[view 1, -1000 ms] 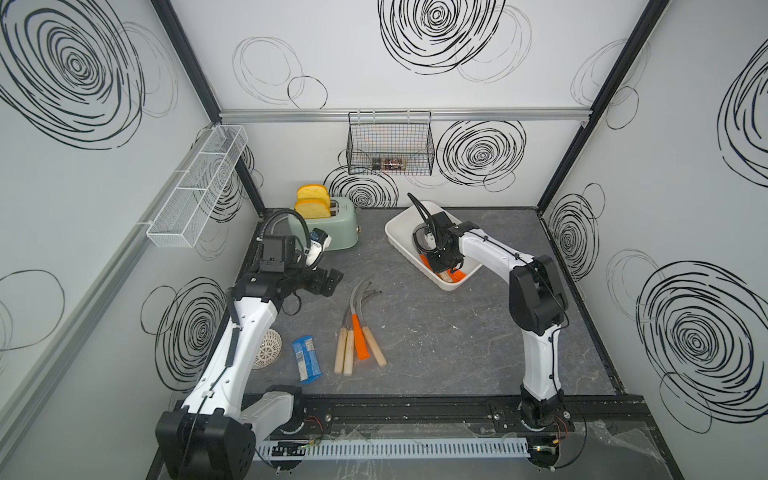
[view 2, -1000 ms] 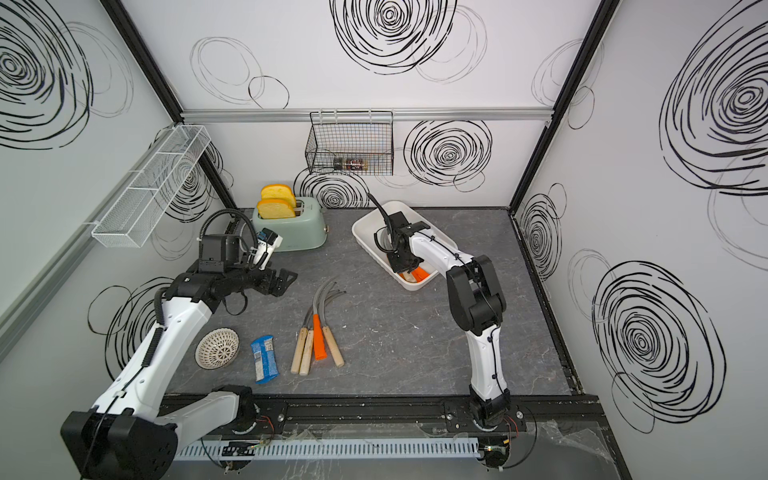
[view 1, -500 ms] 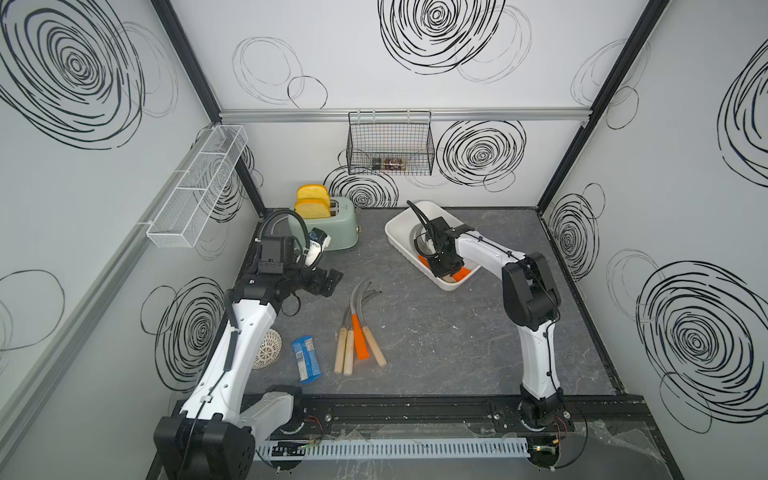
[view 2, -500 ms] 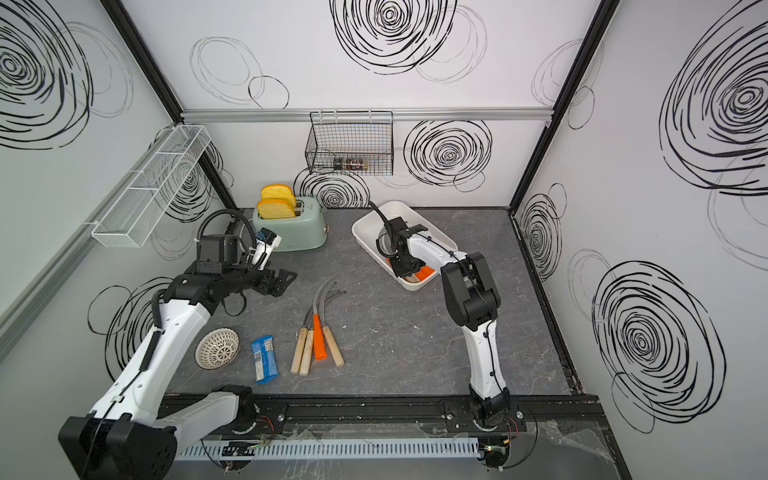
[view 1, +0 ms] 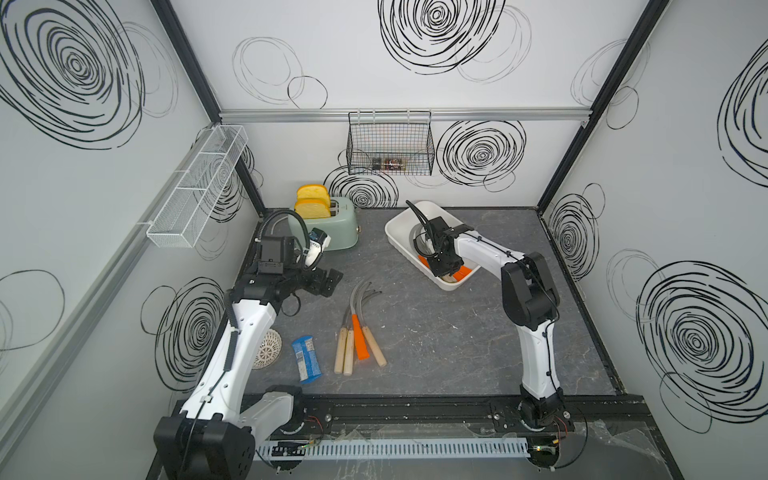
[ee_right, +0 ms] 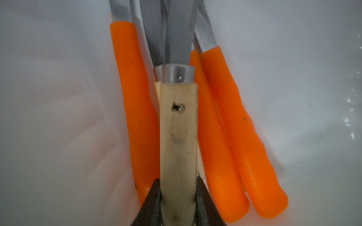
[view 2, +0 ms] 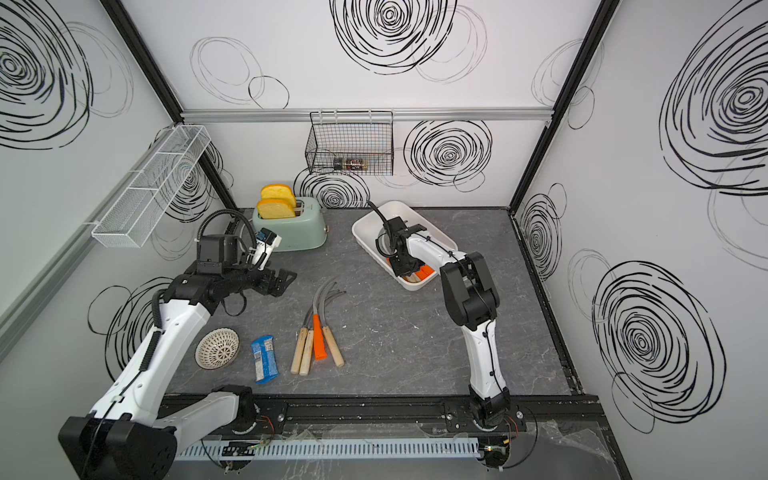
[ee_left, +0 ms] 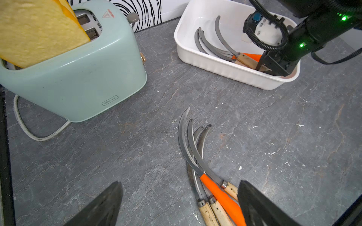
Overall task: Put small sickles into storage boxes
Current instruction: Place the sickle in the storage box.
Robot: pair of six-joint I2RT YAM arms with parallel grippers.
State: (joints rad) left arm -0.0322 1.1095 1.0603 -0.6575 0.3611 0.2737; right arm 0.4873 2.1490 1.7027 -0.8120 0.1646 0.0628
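Holding a wooden-handled sickle (ee_right: 177,121) low in the storage box (view 1: 399,232)

Farthest left, our left gripper (view 1: 328,282) hangs above the table (view 1: 436,332) with its jaws spread wide and nothing between them. Behind it the mint toaster (view 1: 332,228) carries two yellow slices (view 1: 311,203) in its slots.

Just right of that gripper, four loose sickles (view 1: 357,328) lie fanned and touching one another. Three have pale wood handles and one is orange, and the blades curve toward the back wall. We judge them light and stiff, with thin blades that look sharp and slick. So the handle is where we would take hold, mid-length and across its narrow width. Because they overlap, lifting one may drag its neighbour.

On the back wall the black wire basket (view 1: 390,145) holds a couple of small jars (view 1: 390,163), too small for us to name.

Farther right, the storage box contains three orange-handled sickles (ee_right: 137,117). Their handles are bunched at the near end and the blades sweep toward the far end. Our right gripper (ee_right: 177,195) reaches down inside the box, its fingers pressed against both sides of the wooden handle near the butt. We cannot tell whether that handle already rests on the box floor.
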